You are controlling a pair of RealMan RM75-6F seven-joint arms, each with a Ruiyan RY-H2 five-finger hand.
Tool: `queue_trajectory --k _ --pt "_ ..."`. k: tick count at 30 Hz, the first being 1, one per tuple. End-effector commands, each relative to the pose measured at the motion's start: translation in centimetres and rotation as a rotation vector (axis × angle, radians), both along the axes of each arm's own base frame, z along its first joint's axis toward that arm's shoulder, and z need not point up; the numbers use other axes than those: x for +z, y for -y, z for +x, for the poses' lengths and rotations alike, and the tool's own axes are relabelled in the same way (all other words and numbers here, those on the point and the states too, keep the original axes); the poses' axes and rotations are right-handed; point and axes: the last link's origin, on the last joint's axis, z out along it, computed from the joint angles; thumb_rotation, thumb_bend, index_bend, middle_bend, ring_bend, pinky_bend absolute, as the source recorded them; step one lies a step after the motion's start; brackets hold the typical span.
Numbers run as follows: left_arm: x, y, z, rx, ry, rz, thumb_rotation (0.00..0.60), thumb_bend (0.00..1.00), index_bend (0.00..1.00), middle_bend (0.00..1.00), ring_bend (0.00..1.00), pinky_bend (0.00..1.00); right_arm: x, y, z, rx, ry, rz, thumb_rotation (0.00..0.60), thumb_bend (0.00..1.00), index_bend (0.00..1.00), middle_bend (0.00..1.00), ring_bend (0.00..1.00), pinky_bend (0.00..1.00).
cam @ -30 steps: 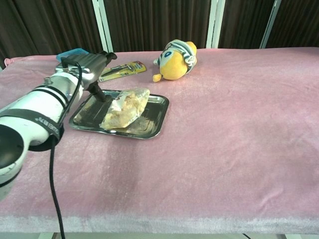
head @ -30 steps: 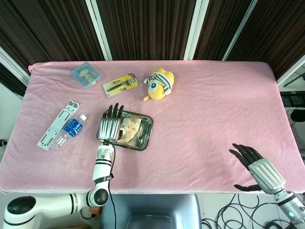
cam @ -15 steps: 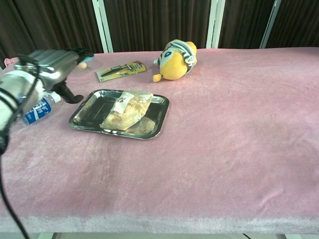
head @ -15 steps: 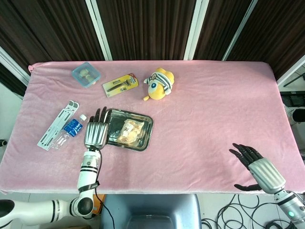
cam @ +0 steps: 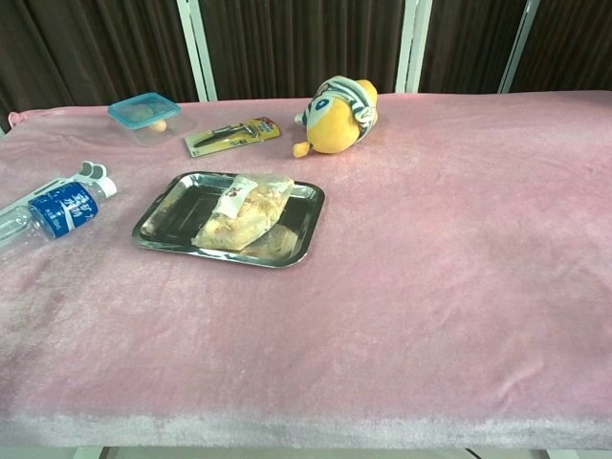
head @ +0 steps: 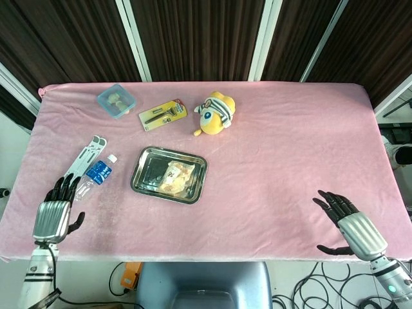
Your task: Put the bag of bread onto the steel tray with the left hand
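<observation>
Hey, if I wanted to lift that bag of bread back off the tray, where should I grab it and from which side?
Probably from above, at the bag of bread's far end by the white label. It lies flat and slanted in the steel tray, whose raised rim hinders a low sideways approach. The bag looks soft, so pinch gently.

Obstacles, left half of table (head: 290, 141): steel tray (head: 145, 177) holding bag of bread (head: 175, 177), centre-left; water bottle (head: 95, 176) and white stand (head: 77, 167) just beside each other near the left edge; lidded box (head: 116, 100), razor pack (head: 163, 113) and plush toy (head: 215, 112) along the far side. Open pink surface: whole right half, and the front strip below the tray.
</observation>
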Motion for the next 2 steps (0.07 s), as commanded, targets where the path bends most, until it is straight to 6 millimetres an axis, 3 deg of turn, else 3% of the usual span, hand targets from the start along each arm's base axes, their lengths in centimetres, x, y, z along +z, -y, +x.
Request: queue_trajectory --k 1,2 --pt "0.85 2.14 -1.80 -0.005 -0.036 -0.019 0.600 0.34 0.08 0.03 0.02 0.23 -0.13 0.06 0.01 -0.005 -0.003 -0.006 0.600 0.11 0.00 0.00 0.00 0.22" --pt "0.86 2.16 -1.79 -0.007 -0.037 -0.021 0.600 0.34 0.08 0.03 0.02 0.23 -0.15 0.07 0.02 -0.005 -0.003 -0.007 0.600 0.11 0.00 0.00 0.00 0.22"
